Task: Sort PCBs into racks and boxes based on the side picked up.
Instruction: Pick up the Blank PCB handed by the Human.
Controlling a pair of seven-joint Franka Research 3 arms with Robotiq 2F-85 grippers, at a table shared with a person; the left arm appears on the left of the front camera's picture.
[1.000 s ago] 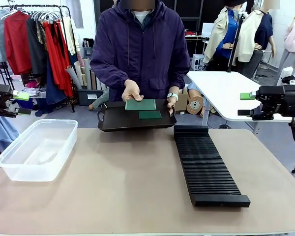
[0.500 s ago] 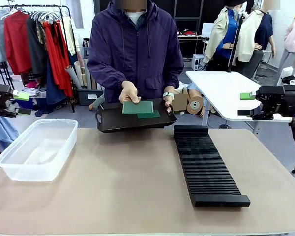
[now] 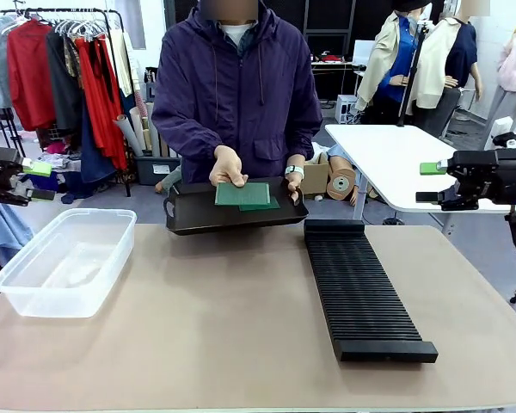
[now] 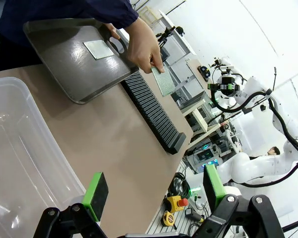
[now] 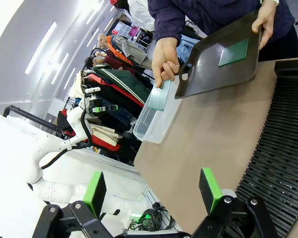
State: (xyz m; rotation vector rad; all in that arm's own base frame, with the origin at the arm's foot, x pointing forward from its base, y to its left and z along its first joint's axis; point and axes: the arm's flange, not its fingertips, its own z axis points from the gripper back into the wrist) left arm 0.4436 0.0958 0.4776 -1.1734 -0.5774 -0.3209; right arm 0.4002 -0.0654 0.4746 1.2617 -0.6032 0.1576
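Since a second ago the person has shifted the dark tray [image 3: 198, 217] slightly along the worktop's [image 3: 224, 335] far edge toward the tub side, and the person's hand [image 3: 228, 165] has kept one PCB [image 3: 242, 194] raised off it, leaving a second PCB [image 4: 98, 49] flat on the tray. The rack [image 3: 361, 288] runs from the far edge toward the near right corner, and the clear tub [image 3: 64, 258] sits at the left edge. The raised PCB, its long axis along the far edge, hangs about midway between our left claw [image 3: 41, 181] and right claw [image 3: 428, 182], both released and empty off the worktop's sides, so we judge neither clearly nearer.
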